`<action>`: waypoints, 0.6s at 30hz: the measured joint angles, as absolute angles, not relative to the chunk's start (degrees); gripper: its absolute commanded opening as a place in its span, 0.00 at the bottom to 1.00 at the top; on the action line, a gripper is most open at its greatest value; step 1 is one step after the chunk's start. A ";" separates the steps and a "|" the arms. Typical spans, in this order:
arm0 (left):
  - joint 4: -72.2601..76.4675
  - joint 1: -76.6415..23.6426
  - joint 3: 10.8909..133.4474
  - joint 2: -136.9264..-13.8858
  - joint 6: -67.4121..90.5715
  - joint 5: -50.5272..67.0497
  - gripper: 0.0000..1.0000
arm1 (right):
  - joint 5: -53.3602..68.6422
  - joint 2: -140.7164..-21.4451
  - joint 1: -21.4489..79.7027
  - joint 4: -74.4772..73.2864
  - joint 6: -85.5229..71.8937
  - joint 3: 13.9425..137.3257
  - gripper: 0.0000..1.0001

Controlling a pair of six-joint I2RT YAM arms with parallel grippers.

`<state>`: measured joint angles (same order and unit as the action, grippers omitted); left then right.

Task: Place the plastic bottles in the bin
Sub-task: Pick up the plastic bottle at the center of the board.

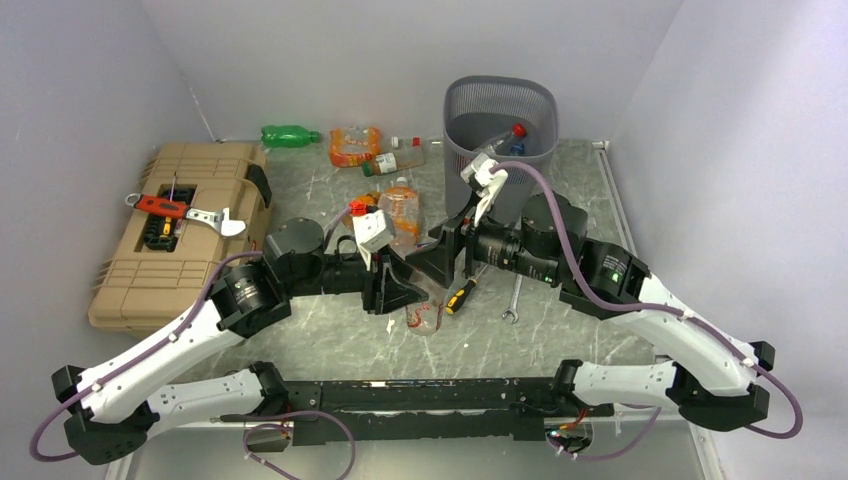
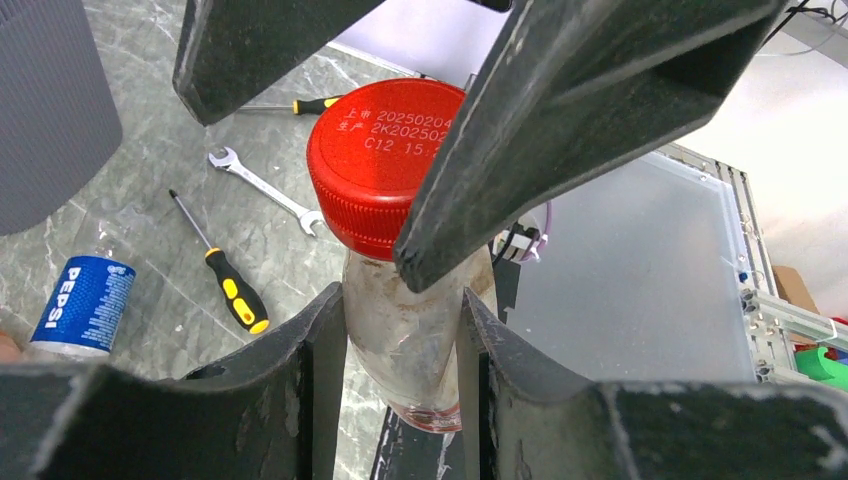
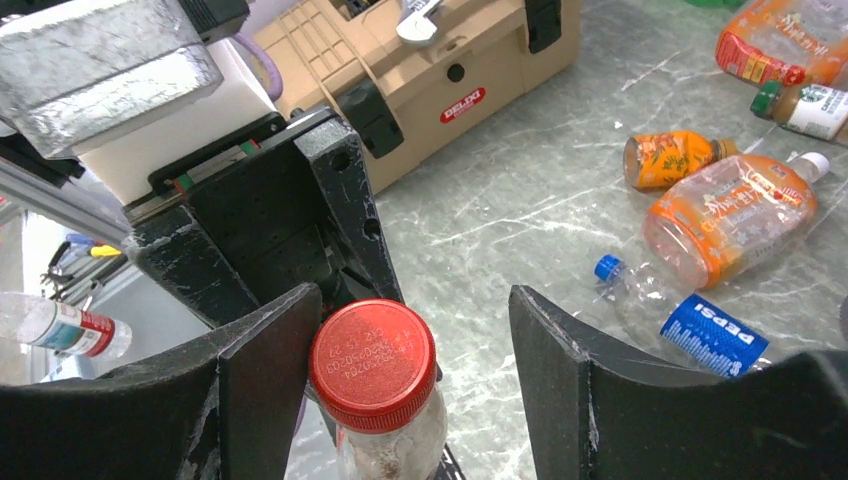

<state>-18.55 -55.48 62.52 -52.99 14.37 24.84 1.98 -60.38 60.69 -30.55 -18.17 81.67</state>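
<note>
1. The left pincer (image 2: 400,303) is clamped on the body of a red-capped bottle (image 2: 405,340), held in front of the bin (image 1: 470,150) and apart from it.
2. The right pincer (image 3: 412,300) stands apart around the cap, which sits hard to one side, not centred. Closing like this may well shove or twist the bottle.
3. Should the left let go before the right grips, the bottle would likely fall to the table (image 1: 340,340), short of the bin.
</note>
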 measured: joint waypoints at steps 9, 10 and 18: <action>-18.48 -55.48 62.43 -52.97 14.28 23.99 0.00 | 2.87 -62.00 60.71 -33.17 -18.52 81.67 0.44; -18.44 -55.46 62.26 -52.97 14.31 23.55 0.00 | 3.46 -62.17 60.82 -33.08 -19.07 81.67 0.35; -18.83 -55.48 61.93 -51.90 14.33 20.16 1.00 | 1.61 -62.04 60.84 -33.23 -19.18 81.71 0.00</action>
